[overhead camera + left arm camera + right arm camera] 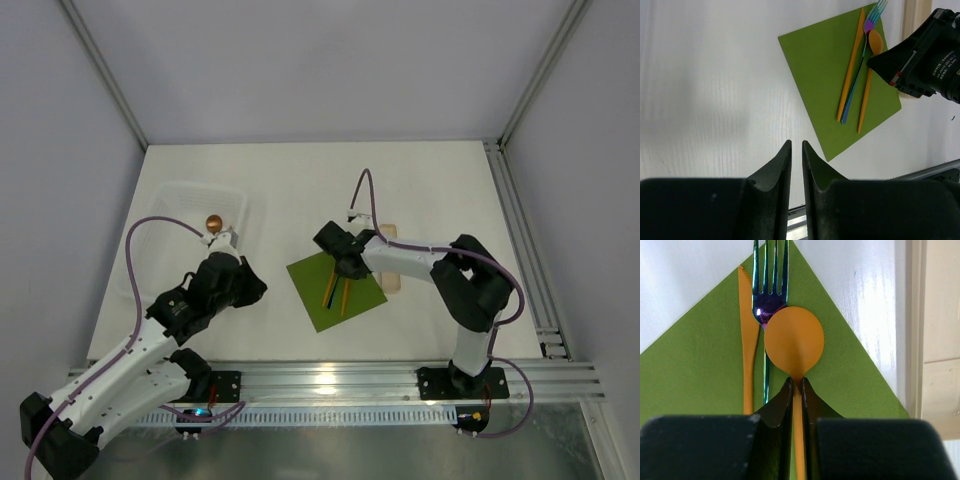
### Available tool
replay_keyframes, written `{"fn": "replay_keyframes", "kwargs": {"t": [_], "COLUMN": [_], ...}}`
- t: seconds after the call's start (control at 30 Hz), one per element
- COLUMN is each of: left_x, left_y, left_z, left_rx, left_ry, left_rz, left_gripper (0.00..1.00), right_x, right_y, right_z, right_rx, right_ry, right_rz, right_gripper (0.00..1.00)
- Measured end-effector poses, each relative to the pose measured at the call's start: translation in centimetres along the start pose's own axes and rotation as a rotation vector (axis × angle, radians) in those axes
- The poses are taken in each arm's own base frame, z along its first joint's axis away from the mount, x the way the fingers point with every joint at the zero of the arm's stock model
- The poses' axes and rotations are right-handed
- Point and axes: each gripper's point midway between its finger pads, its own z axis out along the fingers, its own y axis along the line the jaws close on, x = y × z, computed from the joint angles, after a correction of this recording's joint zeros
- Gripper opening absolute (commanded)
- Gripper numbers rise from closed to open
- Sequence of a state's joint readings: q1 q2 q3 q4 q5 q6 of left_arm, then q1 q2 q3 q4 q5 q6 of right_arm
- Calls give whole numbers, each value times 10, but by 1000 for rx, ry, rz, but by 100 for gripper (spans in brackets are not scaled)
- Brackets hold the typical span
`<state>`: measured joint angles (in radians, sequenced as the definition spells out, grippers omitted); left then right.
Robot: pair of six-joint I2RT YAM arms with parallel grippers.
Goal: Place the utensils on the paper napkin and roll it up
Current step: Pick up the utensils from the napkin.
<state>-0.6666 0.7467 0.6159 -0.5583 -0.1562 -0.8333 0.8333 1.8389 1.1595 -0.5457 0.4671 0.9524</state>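
**Robot test cell in a laboratory**

A white counter (420, 180) is boxed in by plain pale panels (320, 60) and aluminium frame posts (103, 70). Two robot arms, left (130, 365) and right (470, 300), are bolted to a metal rail (330, 378) along the counter's near edge.

A clear tray (172, 192) holds what may be a brown ball (213, 220); a beige strip (392, 281) lies well apart.

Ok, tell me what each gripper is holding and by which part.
The right gripper pinches the orange spoon by its handle, just below the bowl. The left gripper holds nothing, jaws nearly together.
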Motion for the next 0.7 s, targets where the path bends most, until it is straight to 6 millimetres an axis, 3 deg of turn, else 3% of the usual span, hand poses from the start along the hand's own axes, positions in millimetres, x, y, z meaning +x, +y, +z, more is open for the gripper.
{"fn": "replay_keyframes", "kwargs": {"t": [0.27, 0.7], "left_x": [0, 0], "left_y": [0, 0], "left_z": [0, 0], "left_rx": [0, 0], "left_ry": [0, 0], "left_rz": [0, 0], "left_gripper": [15, 15], "right_x": [-4, 0], "right_y": [3, -1], "right_z": [-8, 2], "right_rx": [-26, -28], "right_ry": [0, 23], "right_rz": [59, 205], "right_gripper": [4, 4]}}
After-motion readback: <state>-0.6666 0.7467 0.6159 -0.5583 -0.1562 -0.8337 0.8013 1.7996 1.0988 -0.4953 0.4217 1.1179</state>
